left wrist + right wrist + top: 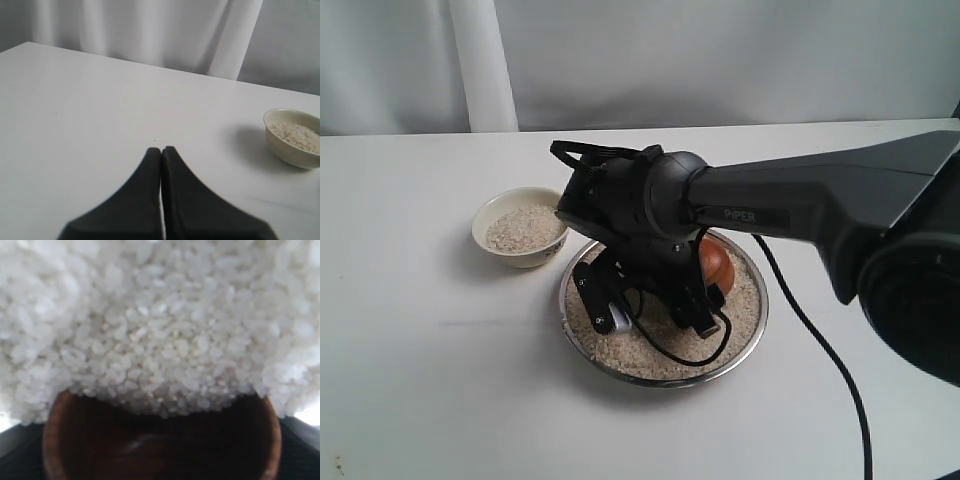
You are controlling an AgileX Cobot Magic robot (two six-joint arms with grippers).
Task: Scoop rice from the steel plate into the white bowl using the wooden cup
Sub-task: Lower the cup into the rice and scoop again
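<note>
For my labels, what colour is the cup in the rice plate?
The wooden cup is reddish-brown with a dark inside; it shows best in the right wrist view.

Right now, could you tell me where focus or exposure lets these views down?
Exterior view: even light, soft shadow beside the white bowl. Left wrist view: the closed left tool is blurred. Right wrist view: rice washed out toward the edges, wooden cup dark.

"PiPER" in pale letters on right arm [790, 205]

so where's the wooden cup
Exterior view: the wooden cup is in the steel plate, by its upper-right rim under the right arm, mouth against rice.
</note>
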